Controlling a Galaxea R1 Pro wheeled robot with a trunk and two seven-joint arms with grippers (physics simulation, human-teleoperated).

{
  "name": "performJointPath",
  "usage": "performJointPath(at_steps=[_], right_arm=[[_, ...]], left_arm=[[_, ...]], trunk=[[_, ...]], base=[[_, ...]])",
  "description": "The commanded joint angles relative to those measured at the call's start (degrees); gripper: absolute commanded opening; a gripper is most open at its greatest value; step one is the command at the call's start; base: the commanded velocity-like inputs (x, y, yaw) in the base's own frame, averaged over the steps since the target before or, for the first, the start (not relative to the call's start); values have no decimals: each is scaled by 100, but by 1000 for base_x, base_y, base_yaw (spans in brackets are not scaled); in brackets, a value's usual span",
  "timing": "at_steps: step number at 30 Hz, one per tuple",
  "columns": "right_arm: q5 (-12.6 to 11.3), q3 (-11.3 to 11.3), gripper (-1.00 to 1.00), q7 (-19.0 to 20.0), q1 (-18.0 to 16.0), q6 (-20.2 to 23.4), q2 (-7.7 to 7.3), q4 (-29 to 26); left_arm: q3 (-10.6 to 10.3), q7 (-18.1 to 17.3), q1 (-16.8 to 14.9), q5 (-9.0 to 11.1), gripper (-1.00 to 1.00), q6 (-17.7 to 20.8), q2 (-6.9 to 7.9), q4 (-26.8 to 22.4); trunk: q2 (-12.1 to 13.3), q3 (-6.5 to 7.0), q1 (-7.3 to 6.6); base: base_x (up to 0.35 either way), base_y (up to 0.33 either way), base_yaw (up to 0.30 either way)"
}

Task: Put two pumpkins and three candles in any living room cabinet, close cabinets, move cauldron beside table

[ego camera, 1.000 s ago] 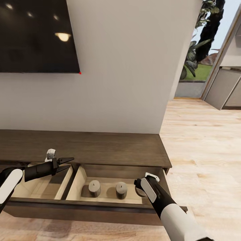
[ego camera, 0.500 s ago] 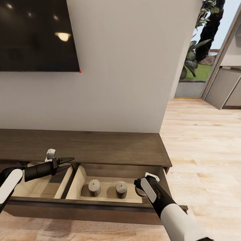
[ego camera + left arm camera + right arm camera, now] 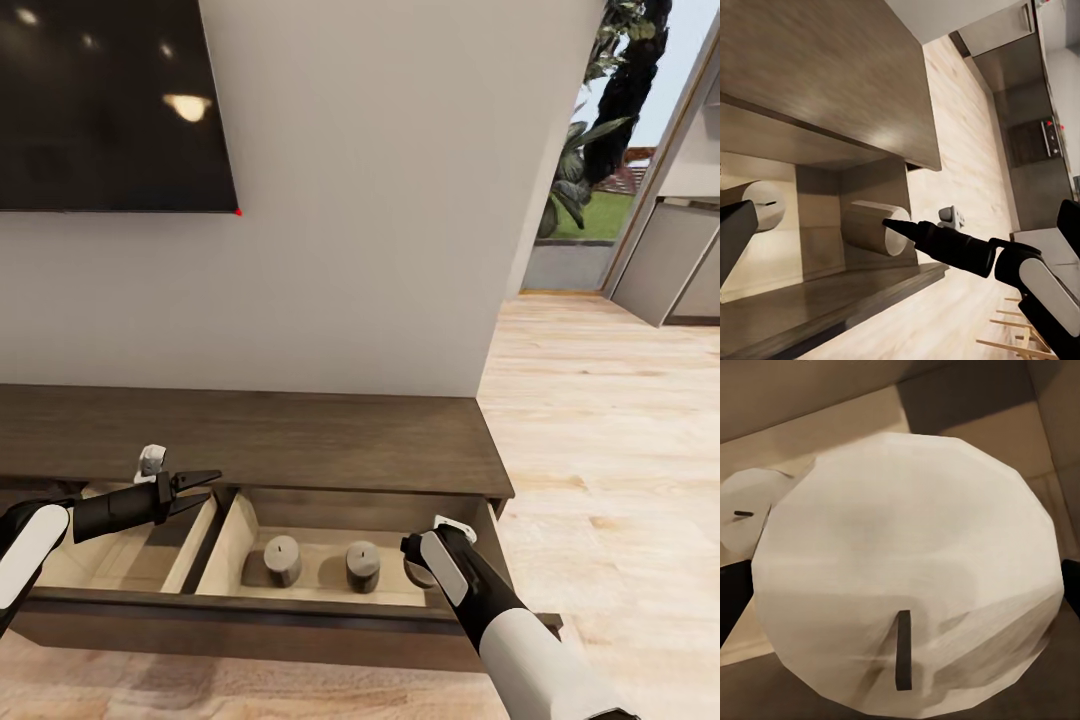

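1. Candle-stowing step, I'd say; the cabinet (image 3: 300, 440) has its drawer (image 3: 250, 610) pulled out toward the robot, and two candles (image 3: 283, 561) already stand upright in the right-hand pale compartment, a little apart.
2. The right gripper (image 3: 418, 572) is down in that same compartment, just right of them; its wrist view has the third candle (image 3: 907, 562) right up against the camera, wick (image 3: 903, 660) showing, with a dark finger at each side, so the fingers look clamped on it.
3. The left gripper (image 3: 205, 487) hovers over the left compartment, fingers slightly apart, holding nothing.
4. Next move, my guess: let the candle go upright, lift the right arm straight out without bumping the other two; then push the drawer shut.
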Motion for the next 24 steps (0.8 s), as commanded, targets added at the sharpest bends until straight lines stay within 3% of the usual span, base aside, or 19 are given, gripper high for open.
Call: performJointPath(at_steps=[1, 15, 24], right_arm=[[-9, 1, -100, 0, -1, -10, 1, 1], [-9, -5, -100, 4, -6, -34, -4, 95], [-9, 0, -100, 3, -120, -314, -1, 363]], left_arm=[[0, 0, 0, 4, 100, 1, 0, 0], [-4, 0, 0, 13, 100, 1, 0, 0], [0, 0, 0, 7, 100, 1, 0, -17]], trunk=[[-42, -18, 22], [-82, -36, 44], [-82, -36, 44]], base=[[3, 0, 0], [0, 0, 0], [0, 0, 0]])
